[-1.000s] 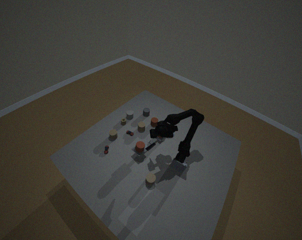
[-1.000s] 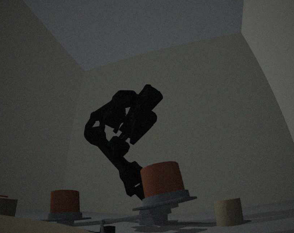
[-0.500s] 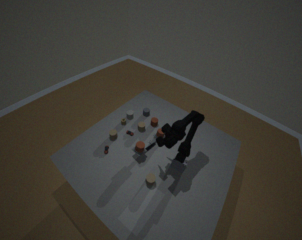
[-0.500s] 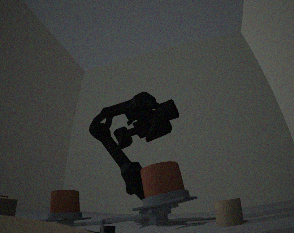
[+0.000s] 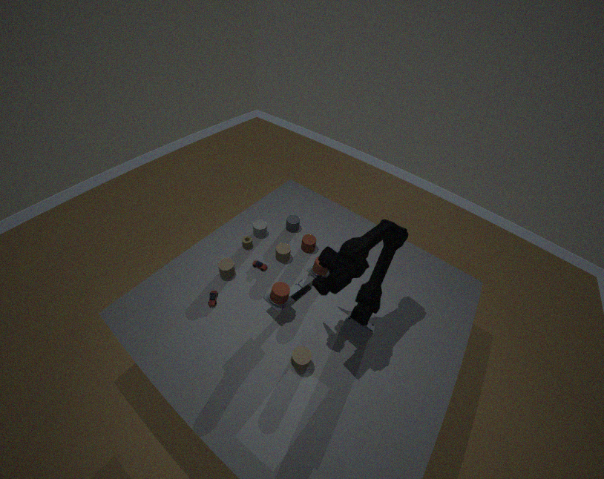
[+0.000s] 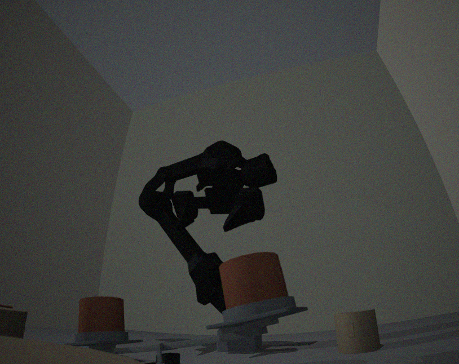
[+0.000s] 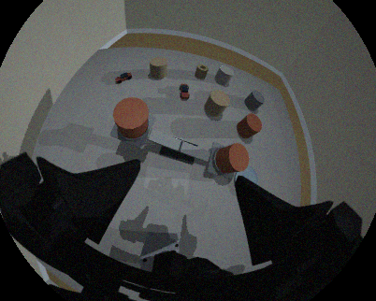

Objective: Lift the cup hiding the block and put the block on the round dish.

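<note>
The balance [image 5: 300, 292] [image 6: 181, 343] [image 7: 176, 154] runs its long axis from far left to near right, with the far-left cup [image 5: 280, 292] [image 6: 253, 280] [image 7: 131, 118] and near-right cup [image 5: 319, 266] [image 6: 101, 314] [image 7: 233, 158] upside-down or upright, I cannot tell. The pale dish [image 7: 249, 174] shows partly beside the near-right cup. The gripper [image 5: 319, 273] [image 6: 204, 227] [image 7: 188, 173] is wide open, holding nothing. The grey surface [image 5: 409, 287] [image 7: 211, 213] lies within ochre flooring [image 5: 158, 191] and dim walls [image 5: 302, 36] [image 6: 331, 157].
</note>
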